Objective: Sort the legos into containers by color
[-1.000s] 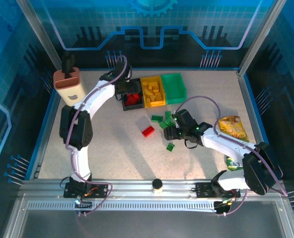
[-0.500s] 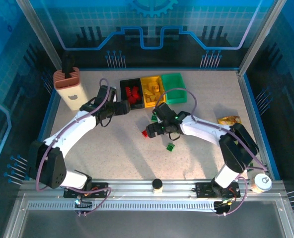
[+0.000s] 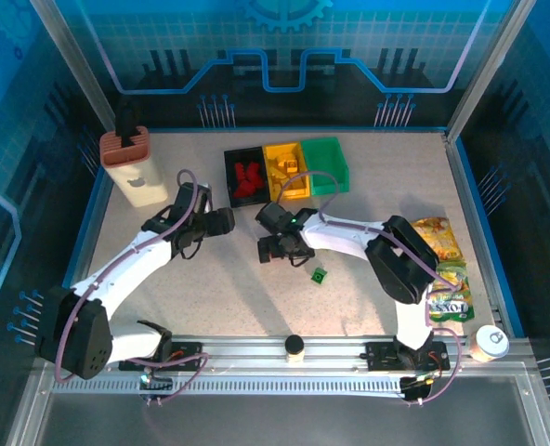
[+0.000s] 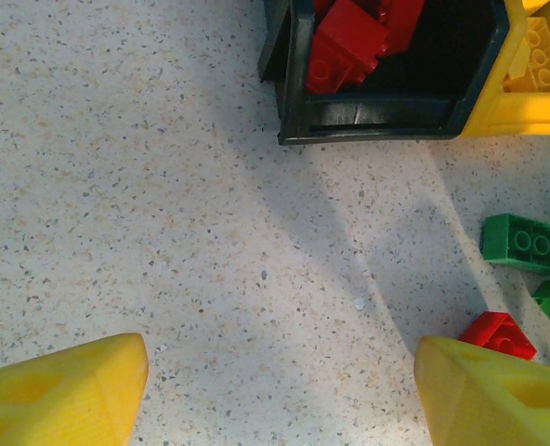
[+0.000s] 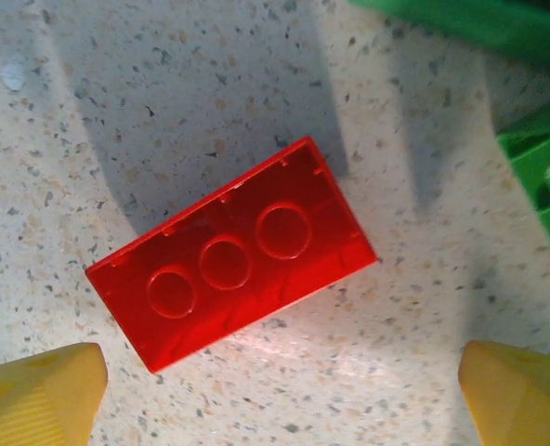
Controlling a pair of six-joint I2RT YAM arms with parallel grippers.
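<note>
Right tool (image 5: 275, 404) spread wide, empty, touching nothing. Red lego (image 5: 230, 251) lies flat on the speckled desk (image 5: 210, 93) just ahead of the tool's gap. It has three rings along its upper face, and its long axis runs lower-left to upper-right in the wrist view. Green legos (image 5: 535, 177) near. Left tool (image 4: 275, 395) spread, empty.
</note>
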